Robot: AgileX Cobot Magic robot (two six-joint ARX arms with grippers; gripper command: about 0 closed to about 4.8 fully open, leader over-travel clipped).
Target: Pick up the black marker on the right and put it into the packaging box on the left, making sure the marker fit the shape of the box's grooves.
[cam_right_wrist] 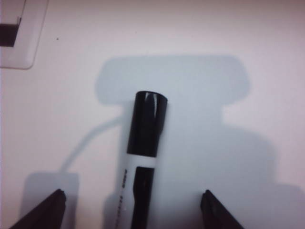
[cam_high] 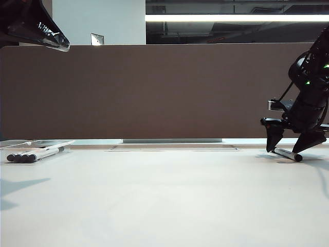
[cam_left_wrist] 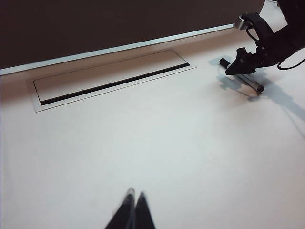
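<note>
The right gripper [cam_right_wrist: 131, 207] hung wide open and empty astride the marker [cam_right_wrist: 143, 157] lying on the table's right, a light, stiff, roll-prone thing best pinched mid-barrel, while the left gripper [cam_left_wrist: 135, 210] sat shut, empty.

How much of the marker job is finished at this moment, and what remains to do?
Done: the right gripper stands open and low over the black marker, one finger on each side. In hand: the grasp itself; the marker lies on the table, not lifted. Left: closing, carrying it to the packaging box on the far left, where other markers lie, and seating it in a groove. The left gripper is shut, raised and empty.
</note>
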